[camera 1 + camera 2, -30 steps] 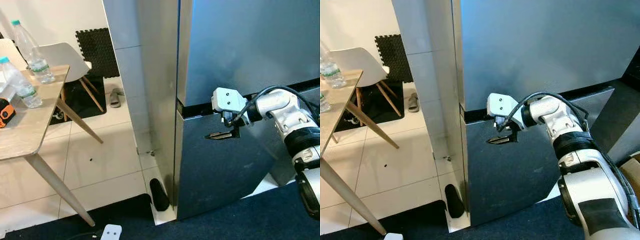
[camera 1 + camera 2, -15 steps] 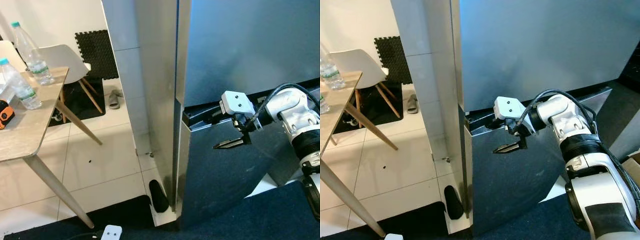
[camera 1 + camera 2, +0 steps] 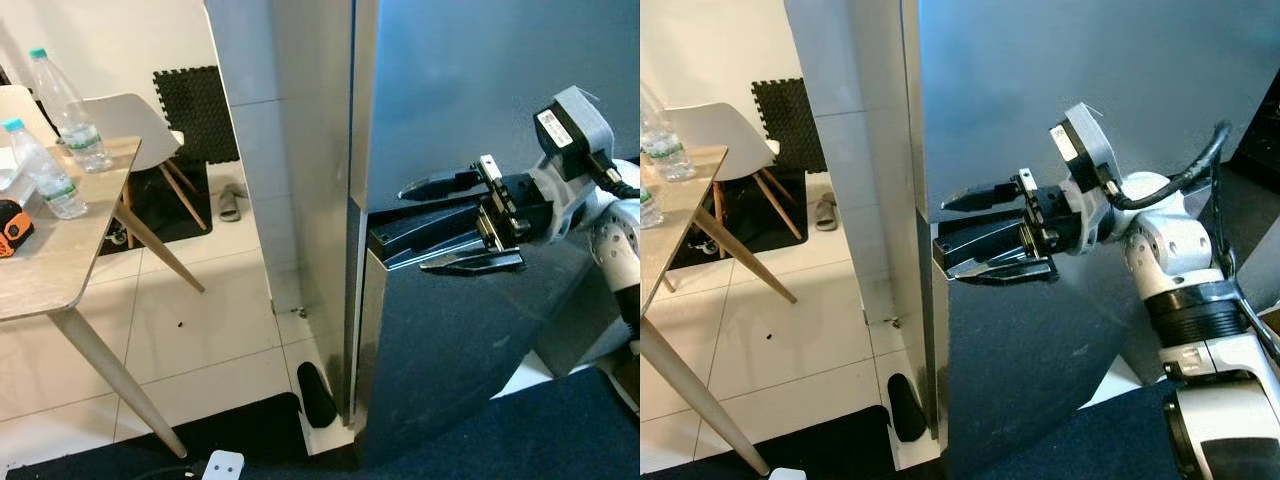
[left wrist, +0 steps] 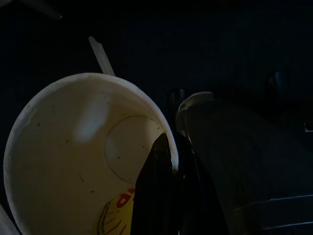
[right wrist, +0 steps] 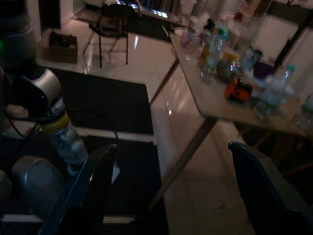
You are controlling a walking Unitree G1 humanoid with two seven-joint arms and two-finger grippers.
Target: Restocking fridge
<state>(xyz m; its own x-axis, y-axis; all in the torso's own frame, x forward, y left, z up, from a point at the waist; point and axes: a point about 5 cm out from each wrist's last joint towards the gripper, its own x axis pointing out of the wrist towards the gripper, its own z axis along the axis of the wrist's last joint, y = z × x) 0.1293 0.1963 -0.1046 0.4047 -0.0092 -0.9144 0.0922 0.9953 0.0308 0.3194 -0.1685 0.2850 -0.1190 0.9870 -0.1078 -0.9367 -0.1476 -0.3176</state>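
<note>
The steel fridge has an upper door (image 3: pixel 480 90) and a lower door (image 3: pixel 450 350). The lower door stands pulled out a little, its dark top ledge (image 3: pixel 400 238) showing. My right gripper (image 3: pixel 412 230) is open at that gap, one finger above the ledge and one below it on the door's front. In the right wrist view its fingers (image 5: pixel 98 186) are spread wide. In the dark left wrist view my left gripper (image 4: pixel 171 196) is shut on the rim of a white paper cup (image 4: pixel 73 161). Two water bottles (image 3: pixel 62 98) stand on the wooden table (image 3: pixel 50 270).
The table fills the left side, with an orange tape measure (image 3: pixel 8 225) on it. A white chair (image 3: pixel 125 110) and a black foam mat (image 3: pixel 195 100) lie behind it. A dark object (image 3: pixel 318 392) sits on the floor by the fridge's corner. Tiled floor lies between table and fridge.
My right gripper has turned at the gap between the doors. The lower door has swung out further.
</note>
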